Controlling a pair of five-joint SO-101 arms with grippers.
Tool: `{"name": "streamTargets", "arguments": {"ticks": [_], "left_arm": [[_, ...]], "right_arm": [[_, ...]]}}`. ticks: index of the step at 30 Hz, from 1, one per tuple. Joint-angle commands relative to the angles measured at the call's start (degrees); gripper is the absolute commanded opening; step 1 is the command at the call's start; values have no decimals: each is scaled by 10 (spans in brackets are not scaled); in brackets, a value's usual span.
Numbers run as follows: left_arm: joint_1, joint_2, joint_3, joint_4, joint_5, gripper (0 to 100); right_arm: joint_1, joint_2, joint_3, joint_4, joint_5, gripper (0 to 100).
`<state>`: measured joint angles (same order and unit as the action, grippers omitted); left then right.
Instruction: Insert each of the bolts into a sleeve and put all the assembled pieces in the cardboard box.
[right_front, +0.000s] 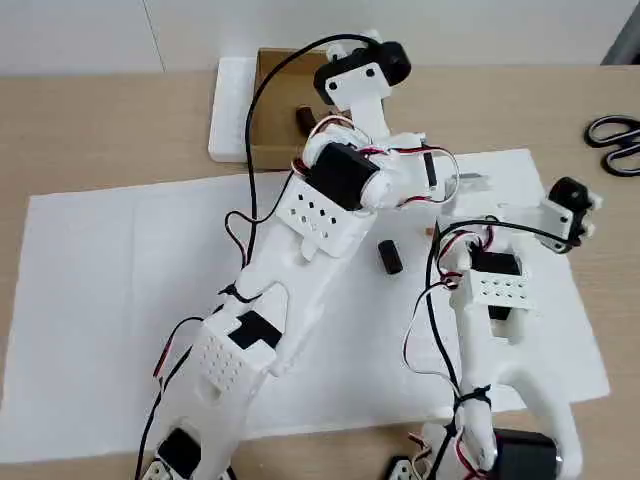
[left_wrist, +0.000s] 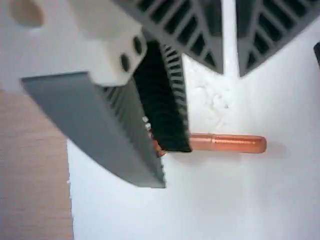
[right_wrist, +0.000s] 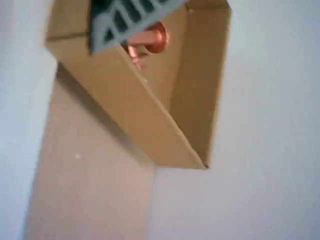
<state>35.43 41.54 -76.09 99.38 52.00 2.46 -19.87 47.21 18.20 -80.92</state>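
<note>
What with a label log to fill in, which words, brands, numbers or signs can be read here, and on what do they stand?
None: no text can be read in any view.
The cardboard box, the white paper sheet and the copper bolt show no print, label or number.

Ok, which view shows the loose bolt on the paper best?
The left wrist view: the bolt lies along the white paper, one end hidden behind the claw. The high view gives at most a tiny copper speck on the paper. The right wrist view faces the box, with another copper piece there.
</note>
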Motion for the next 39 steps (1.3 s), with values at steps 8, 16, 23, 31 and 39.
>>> {"name": "streamTargets", "arguments": {"ticks": [8,16,23,31,39], "left_arm": [[0,-34,-4,9,1,6],[0,-35,-4,1,1,6],[0,-33,-3,2,1,6],[-12,-35,-3,4,1,6],[-10,-39,-4,4,1,6]], "right_arm": [[1,-24,-103,130,-21,139],[22,64,-105,130,-30,139],[63,140,-124,145,-33,137],[55,154,-126,105,-32,137],[56,259,-135,73,-31,136]]}}
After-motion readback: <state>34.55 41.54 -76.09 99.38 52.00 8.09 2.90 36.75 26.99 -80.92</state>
